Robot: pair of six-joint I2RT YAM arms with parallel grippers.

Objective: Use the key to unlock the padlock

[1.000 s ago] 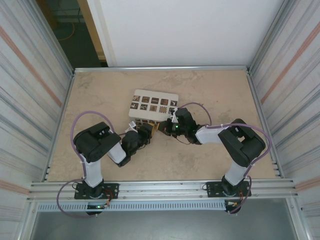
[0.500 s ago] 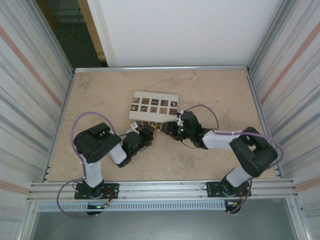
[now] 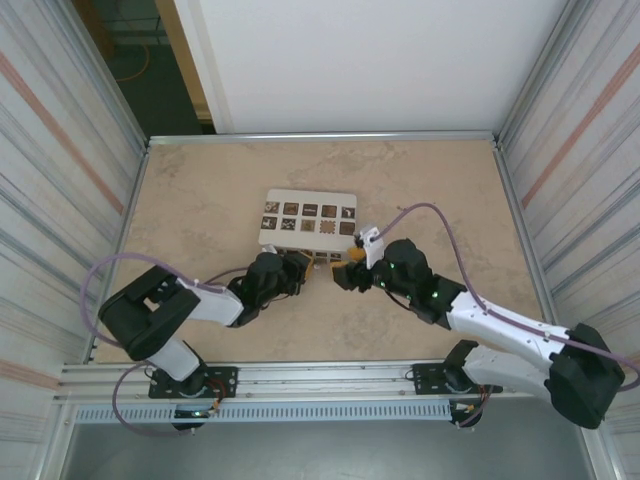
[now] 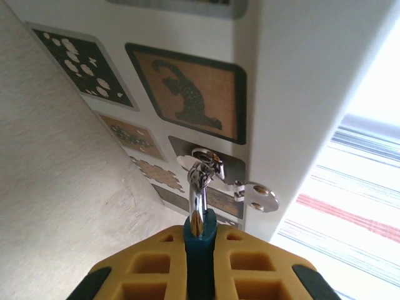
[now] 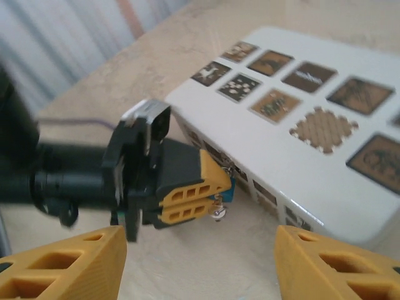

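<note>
1. The padlock (image 4: 200,237) is up against the side of the white box (image 4: 294,94). Its blue body is pointing away from the box and its thin shackle (image 4: 197,187) is threaded through a small metal loop on the wall.
2. The left gripper (image 4: 200,247) is clenched on that blue body, one yellow finger on each side, and it holds the lock steady off the table (image 3: 200,200).
3. Here's the key (image 5: 217,212), or what looks like it: a silvery speck hanging just under the left fingers, right beside the padlock. I can't tell whether it is seated in the keyhole.
4. The right gripper (image 5: 200,240) hangs close by and faces the lock. Its fingers are spread wide with nothing between them, so it is released.
5. My read is that we're at the turning step, with the lock braced and the key at the lock but in nobody's grip.
6. The next move calls for the right fingers to pinch that tiny key squarely and twist it. The left must not yield, and the key could easily slip.
</note>
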